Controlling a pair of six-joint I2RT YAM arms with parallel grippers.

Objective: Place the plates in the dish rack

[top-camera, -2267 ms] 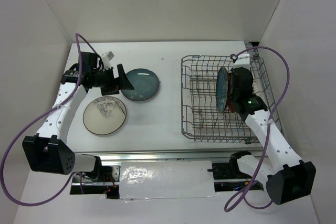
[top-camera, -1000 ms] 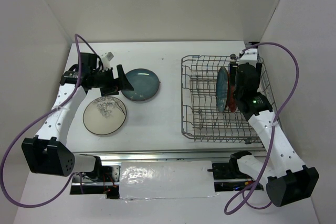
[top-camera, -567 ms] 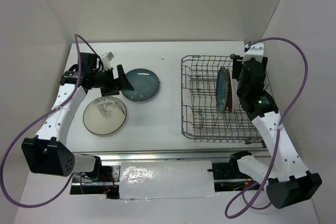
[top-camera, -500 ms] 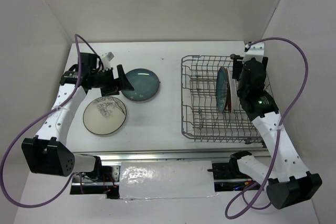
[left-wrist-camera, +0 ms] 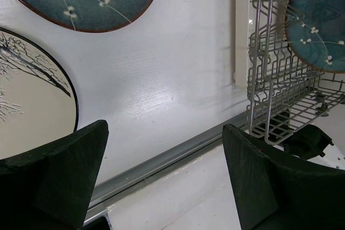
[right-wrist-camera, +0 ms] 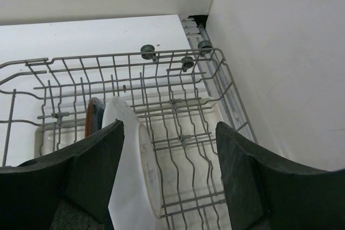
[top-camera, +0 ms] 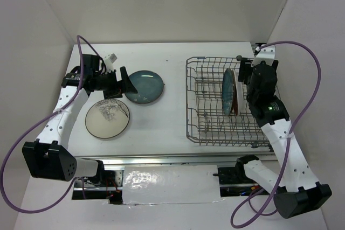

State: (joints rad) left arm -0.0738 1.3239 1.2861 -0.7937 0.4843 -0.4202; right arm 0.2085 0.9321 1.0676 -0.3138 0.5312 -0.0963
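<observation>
While the left gripper (top-camera: pixel 123 82) hangs wide open above the flat-lying cream plate (top-camera: pixel 108 118) and teal plate (top-camera: pixel 145 87), the dish rack (top-camera: pixel 207 117) at right holds another teal plate (top-camera: pixel 228 91) and the red plate (top-camera: pixel 235 103) on edge, faces turned left-right. The right gripper (right-wrist-camera: pixel 168 165), fingers spread and empty, has moved upward.

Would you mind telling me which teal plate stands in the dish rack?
The right-hand teal plate, upright on edge in the dish rack; the other teal plate lies flat on the table.
</observation>
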